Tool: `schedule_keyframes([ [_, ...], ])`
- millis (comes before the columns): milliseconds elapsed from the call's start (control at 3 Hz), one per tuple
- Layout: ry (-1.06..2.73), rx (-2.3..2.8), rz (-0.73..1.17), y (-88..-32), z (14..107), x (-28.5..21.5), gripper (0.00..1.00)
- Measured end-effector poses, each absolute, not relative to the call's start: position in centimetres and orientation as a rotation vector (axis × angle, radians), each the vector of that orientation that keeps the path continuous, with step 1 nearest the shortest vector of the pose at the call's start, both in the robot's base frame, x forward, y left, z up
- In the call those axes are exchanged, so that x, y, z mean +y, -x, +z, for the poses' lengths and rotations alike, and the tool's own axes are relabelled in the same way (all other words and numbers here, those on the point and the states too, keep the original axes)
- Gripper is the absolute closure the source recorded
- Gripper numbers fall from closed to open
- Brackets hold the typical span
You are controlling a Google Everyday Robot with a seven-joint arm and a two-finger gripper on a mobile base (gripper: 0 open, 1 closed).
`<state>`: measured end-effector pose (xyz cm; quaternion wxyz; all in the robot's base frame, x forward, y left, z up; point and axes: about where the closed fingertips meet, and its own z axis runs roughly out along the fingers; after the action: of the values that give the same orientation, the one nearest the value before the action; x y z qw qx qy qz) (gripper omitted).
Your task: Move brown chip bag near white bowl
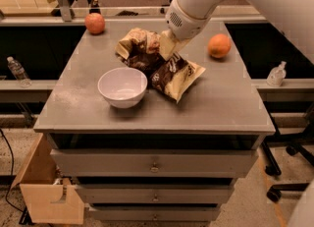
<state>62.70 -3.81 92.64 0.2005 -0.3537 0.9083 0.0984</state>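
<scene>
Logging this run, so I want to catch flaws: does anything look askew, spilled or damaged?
Only the brown chip bag: it lies crumpled and bent on the tabletop, close beside the white bowl, with the gripper down on its middle. The bowl stands upright and nothing is spilled.
</scene>
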Motion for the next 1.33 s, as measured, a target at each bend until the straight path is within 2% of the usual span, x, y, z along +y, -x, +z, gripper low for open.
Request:
schedule_keyframes([
  [1000, 0.996, 2.537, 0.276, -62.60, 92.57, -3.51, 0.18],
  [1333, 0.999, 2.536, 0.276, -62.56, 92.54, -3.41, 0.00],
])
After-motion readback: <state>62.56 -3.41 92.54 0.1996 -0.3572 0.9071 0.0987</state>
